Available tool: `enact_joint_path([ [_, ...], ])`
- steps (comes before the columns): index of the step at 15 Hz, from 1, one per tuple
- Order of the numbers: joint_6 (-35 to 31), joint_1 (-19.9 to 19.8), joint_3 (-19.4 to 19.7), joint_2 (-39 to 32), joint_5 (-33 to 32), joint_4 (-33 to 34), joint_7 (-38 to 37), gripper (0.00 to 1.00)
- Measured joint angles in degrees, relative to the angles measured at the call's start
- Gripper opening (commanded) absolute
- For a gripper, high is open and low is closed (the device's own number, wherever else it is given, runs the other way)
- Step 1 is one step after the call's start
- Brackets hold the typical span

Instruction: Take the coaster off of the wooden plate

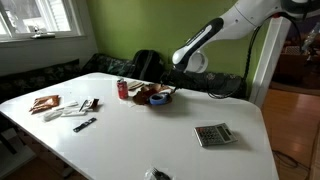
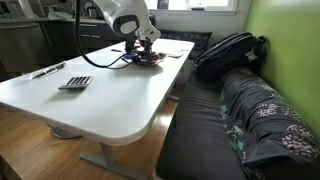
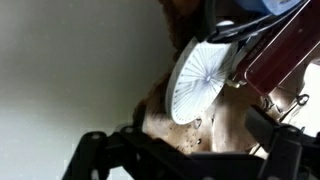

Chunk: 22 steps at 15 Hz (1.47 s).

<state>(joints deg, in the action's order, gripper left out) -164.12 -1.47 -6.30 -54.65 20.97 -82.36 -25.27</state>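
In the wrist view the coaster [image 3: 200, 80], a pale white disc with fine radial lines, lies on the dark brown wooden plate [image 3: 215, 130] and looks like a slanted oval. My gripper [image 3: 180, 145] is open, its two dark fingers spread wide low over the plate, with the coaster just beyond the fingertips and not held. In both exterior views the gripper [image 1: 166, 90] [image 2: 143, 50] hangs right over the plate [image 1: 158, 100] [image 2: 146, 59]; the coaster is too small to make out there.
A red can [image 1: 123, 89] stands next to the plate and a blue object [image 1: 158, 98] sits on it. A grey calculator [image 1: 212, 134] [image 2: 75, 82] lies nearer the table edge. Packets and small items [image 1: 60, 106] lie apart. A backpack [image 2: 225, 55] rests on the couch.
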Motion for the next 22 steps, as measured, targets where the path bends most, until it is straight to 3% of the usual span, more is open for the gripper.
enact_joint_path([
  [14, -2.35, 0.35, 0.02, -0.17, 0.01, 0.99, 0.75, 1.00],
  [18, -4.54, -0.05, -0.21, -1.33, 0.01, 1.76, 0.87, 0.84],
  [19, -4.55, -0.11, -0.34, -1.69, 0.01, 2.08, 0.89, 0.73],
  [20, -4.55, -0.15, -0.52, -2.10, 0.01, 2.47, 0.91, 0.75],
  [21, -4.56, -0.20, -0.73, -2.49, 0.01, 2.82, 0.96, 0.69],
  [22, -4.56, -0.21, -0.91, -2.80, 0.01, 3.14, 1.05, 0.51],
])
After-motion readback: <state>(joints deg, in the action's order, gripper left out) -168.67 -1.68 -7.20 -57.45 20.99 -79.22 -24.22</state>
